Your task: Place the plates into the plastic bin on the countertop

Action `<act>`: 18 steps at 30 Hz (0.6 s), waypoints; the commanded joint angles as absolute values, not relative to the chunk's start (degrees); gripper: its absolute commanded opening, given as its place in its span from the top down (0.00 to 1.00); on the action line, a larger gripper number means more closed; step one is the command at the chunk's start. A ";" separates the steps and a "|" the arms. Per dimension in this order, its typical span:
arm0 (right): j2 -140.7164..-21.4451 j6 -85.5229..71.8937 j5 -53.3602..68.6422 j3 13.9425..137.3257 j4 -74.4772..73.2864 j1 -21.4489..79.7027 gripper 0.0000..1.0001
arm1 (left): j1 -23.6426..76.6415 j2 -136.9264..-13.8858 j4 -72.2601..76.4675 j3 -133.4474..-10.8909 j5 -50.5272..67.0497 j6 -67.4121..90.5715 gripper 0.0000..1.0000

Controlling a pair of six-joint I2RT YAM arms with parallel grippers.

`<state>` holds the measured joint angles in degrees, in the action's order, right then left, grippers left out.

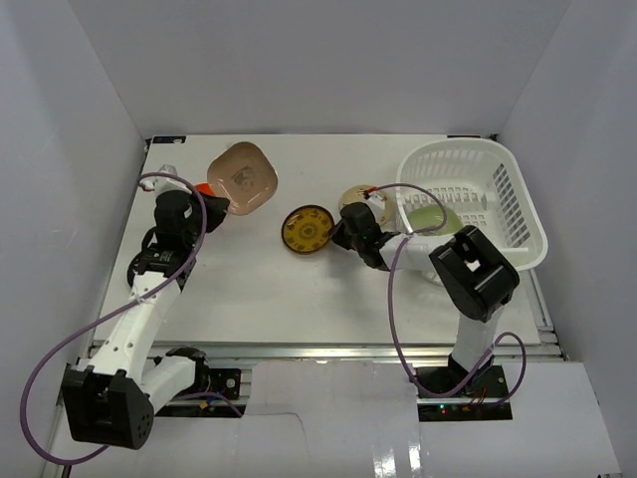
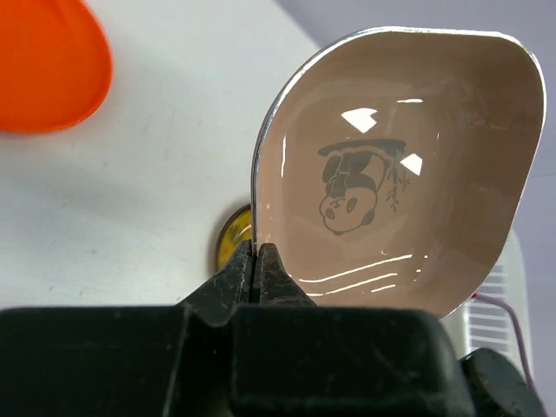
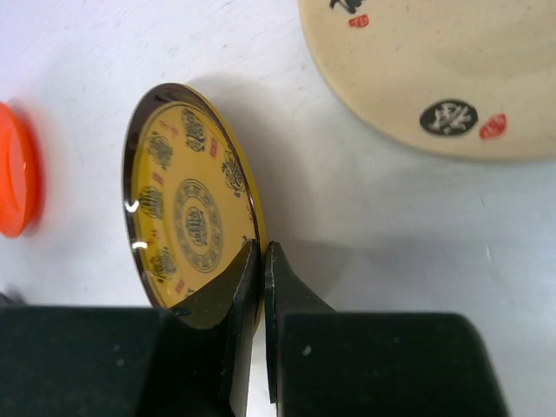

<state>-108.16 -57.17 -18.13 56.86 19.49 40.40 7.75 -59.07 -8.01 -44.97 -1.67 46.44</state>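
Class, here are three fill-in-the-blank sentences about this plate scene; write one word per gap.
1. The left pincer grips the tan plate printed with a ____.
2. The right pincer grips the ____ round plate by its rim.
3. The plate lying on the countertop near the left pincer is ____.
Missing words: panda; yellow; orange.

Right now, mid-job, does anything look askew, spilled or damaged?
Nothing spilled or broken. Only the two gripped plates sit askew: the panda plate tilted in the left fingers, the yellow plate tilted in the right fingers. That is expected for rim grasps.
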 commanded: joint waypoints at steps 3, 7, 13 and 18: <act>-91.52 -48.01 -23.54 53.88 21.54 41.84 0.92 | 8.79 -55.81 -7.56 -53.34 5.26 45.70 1.00; -76.86 -36.32 -29.70 55.63 15.57 39.48 0.92 | 12.56 -57.04 -6.42 -56.16 7.65 46.76 1.00; -61.12 -31.90 -24.18 51.09 4.76 18.66 0.92 | 23.54 -61.43 -3.35 -60.29 5.54 46.40 1.00; -55.03 -32.34 -19.09 44.22 0.09 5.65 0.92 | 33.21 -70.81 -0.79 -67.05 3.79 45.00 1.00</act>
<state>-55.79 -33.85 -23.46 48.14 6.50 9.17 28.71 -67.35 -4.34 -62.19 4.32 46.13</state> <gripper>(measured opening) 0.086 0.019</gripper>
